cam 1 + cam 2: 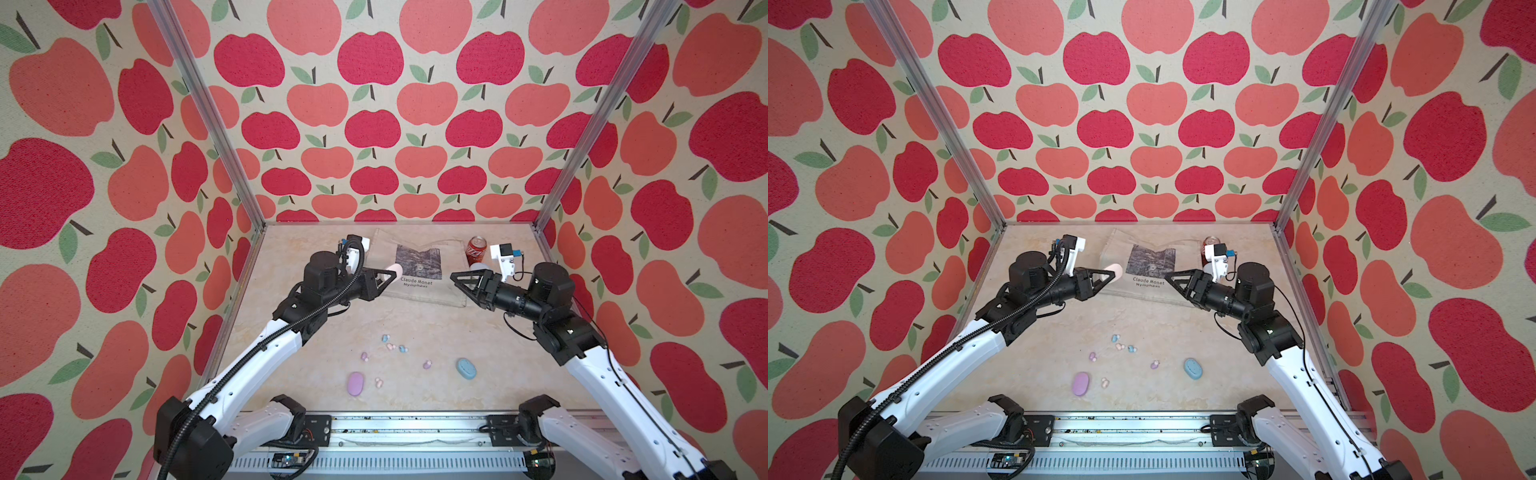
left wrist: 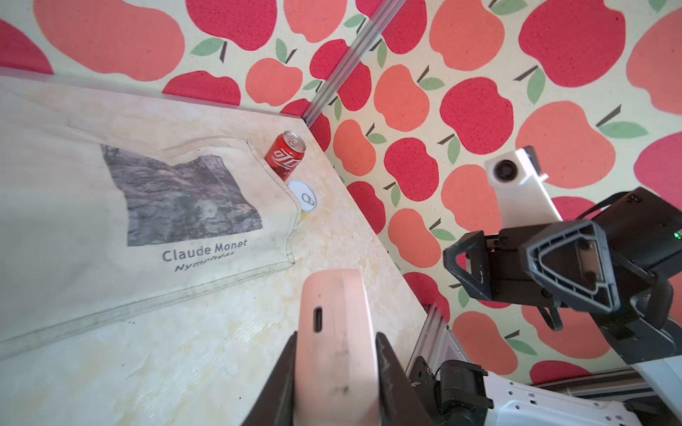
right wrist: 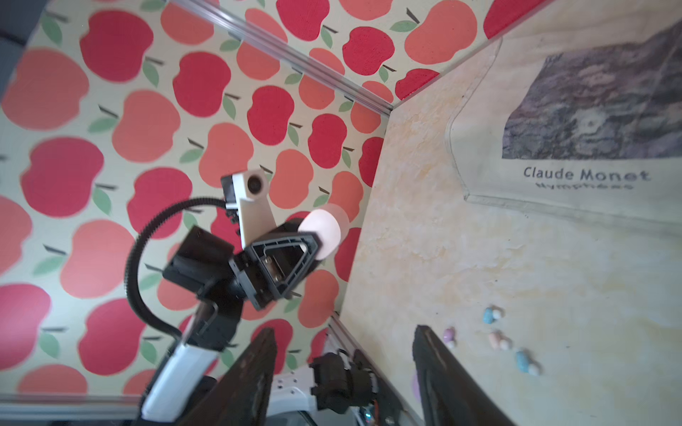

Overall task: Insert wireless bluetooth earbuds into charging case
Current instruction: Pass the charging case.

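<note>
Earbuds (image 1: 390, 346) number six, charging cases (image 1: 355, 383) three.

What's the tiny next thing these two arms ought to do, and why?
Probably bring the open, empty right hand across to the pink case to flip up its lid. The left hand holds that case in the air, apparently closed, pointing toward the right hand, while all six earbuds lie loose on the table.
</note>
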`<state>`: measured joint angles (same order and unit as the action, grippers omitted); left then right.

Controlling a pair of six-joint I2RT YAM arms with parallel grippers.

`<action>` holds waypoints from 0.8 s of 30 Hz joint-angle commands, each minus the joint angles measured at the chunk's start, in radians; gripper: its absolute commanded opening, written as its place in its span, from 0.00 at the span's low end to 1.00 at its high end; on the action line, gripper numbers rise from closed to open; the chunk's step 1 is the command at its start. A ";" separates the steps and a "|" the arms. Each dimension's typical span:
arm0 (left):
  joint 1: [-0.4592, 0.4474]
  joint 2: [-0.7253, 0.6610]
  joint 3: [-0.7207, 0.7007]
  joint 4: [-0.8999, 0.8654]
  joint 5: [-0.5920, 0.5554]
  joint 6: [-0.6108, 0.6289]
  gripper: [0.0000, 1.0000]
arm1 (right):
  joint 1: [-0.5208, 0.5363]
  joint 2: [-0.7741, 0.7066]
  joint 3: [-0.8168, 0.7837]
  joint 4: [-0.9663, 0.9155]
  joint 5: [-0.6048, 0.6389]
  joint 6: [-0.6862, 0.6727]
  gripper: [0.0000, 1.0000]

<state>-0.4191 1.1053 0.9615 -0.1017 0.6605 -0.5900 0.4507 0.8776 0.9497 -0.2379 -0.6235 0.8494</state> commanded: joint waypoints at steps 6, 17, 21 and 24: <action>0.203 0.033 -0.059 -0.162 0.534 -0.265 0.15 | 0.073 -0.042 0.028 -0.299 0.075 -0.971 0.58; 0.129 0.082 -0.178 0.108 0.730 -0.458 0.15 | 0.271 0.072 0.036 -0.210 0.006 -1.305 0.64; 0.096 0.095 -0.170 0.087 0.762 -0.433 0.15 | 0.290 0.155 0.063 -0.176 -0.075 -1.241 0.64; 0.077 0.101 -0.152 0.048 0.774 -0.399 0.15 | 0.301 0.188 0.070 -0.147 -0.067 -1.234 0.64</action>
<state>-0.3302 1.1988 0.7910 -0.0475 1.3758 -1.0145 0.7406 1.0515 0.9836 -0.4191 -0.6491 -0.3775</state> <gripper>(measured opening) 0.293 0.637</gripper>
